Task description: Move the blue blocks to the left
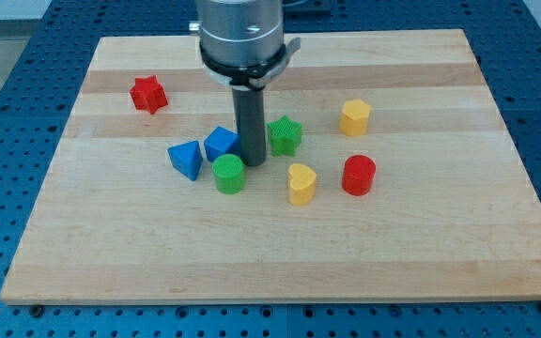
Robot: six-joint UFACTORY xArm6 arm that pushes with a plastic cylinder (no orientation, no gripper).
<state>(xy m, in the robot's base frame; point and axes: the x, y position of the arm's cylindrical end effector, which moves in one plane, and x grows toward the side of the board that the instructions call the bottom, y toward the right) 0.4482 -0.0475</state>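
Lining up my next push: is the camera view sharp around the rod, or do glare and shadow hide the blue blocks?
Camera view: sharp, evenly lit, no glare. My tip and the blue cube beside it read clearly; the blue triangular block casts only a soft shadow.

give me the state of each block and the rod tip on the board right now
my tip: down on the board, at the right edge of the blue cube, green star to its right
blue cube: flat, left of the tip
blue triangular block: left of the blue cube, close beside it
green cylinder: upright, below the blue cube
green star: flat
red star: alone, upper left
yellow heart: flat
red cylinder: upright
yellow hexagonal block: upright
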